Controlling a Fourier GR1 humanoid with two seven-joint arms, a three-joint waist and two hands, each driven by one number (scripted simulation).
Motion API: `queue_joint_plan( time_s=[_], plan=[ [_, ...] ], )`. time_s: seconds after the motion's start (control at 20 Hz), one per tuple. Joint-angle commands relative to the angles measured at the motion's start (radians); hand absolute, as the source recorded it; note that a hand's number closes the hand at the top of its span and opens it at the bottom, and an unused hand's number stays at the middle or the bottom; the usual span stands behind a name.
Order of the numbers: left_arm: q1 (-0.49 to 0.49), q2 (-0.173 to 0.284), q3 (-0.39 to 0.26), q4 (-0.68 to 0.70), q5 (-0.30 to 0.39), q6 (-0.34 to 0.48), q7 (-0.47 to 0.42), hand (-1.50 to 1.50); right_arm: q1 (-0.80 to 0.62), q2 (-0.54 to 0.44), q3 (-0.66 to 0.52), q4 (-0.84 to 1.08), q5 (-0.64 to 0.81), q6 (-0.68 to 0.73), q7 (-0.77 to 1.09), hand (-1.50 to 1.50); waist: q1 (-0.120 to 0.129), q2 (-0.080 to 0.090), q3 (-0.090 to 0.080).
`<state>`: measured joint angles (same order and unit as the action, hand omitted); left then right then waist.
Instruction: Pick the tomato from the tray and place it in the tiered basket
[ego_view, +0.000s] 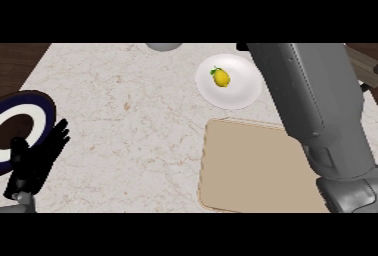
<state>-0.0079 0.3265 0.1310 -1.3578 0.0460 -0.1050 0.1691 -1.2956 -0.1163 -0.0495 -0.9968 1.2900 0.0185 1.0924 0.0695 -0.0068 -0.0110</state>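
Tan and bare wherever it shows, the tray (247, 170) has no tomato on it that you can see, though the right forearm (317, 110) lies across its right side and hides that part. That is what your next move depends on: the tomato appears nowhere in the head view, so you cannot read its direction from either hand, nor its long axis. The right forearm runs from the lower right corner up and slightly leftward to the top edge. None of the right hand (241, 46) shows there, so you cannot tell whether it is spread, closed or carrying the tomato. The yellow fruit on that plate is a lemon (220, 77) with a green stem, not your target, so don't go for it. Your left hand (40, 155) rests open at the lower left, fingers straight and pointing up, just beside a dark blue-rimmed plate (40, 107) and well apart from the tray. By reach, the right arm is the nearer one to the tray and to everything past it. Brown slats (363, 62) show at the upper right corner behind the arm. They may belong to the tiered basket, but too little shows to say. A grey rounded object (164, 46) sits at the top edge, left of the white plate.
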Motion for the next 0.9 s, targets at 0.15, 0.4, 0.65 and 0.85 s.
queue_joint_plan(
  time_s=[0.15,0.4,0.65,0.85],
  plan=[
    [0.022,-0.012,-0.004,-0.018,0.005,-0.008,-0.016,0.00,-0.299,-0.023,-0.082,0.206,0.130,-0.031,0.209,1.50,0.006,0.021,0.007],
    [-0.036,-0.035,-0.014,0.010,-0.024,0.033,-0.006,0.00,-0.326,-0.102,-0.150,0.370,0.151,-0.112,0.088,1.50,-0.011,0.030,0.008],
    [-0.018,-0.023,0.002,0.015,-0.007,0.006,-0.033,0.00,-0.318,-0.227,-0.188,0.499,0.170,-0.184,-0.045,1.50,-0.003,0.036,0.009],
    [-0.012,-0.024,0.004,-0.005,-0.002,0.004,-0.034,0.00,-0.314,-0.259,-0.286,0.457,0.081,-0.360,-0.124,1.50,0.006,0.038,0.011]
  ],
)
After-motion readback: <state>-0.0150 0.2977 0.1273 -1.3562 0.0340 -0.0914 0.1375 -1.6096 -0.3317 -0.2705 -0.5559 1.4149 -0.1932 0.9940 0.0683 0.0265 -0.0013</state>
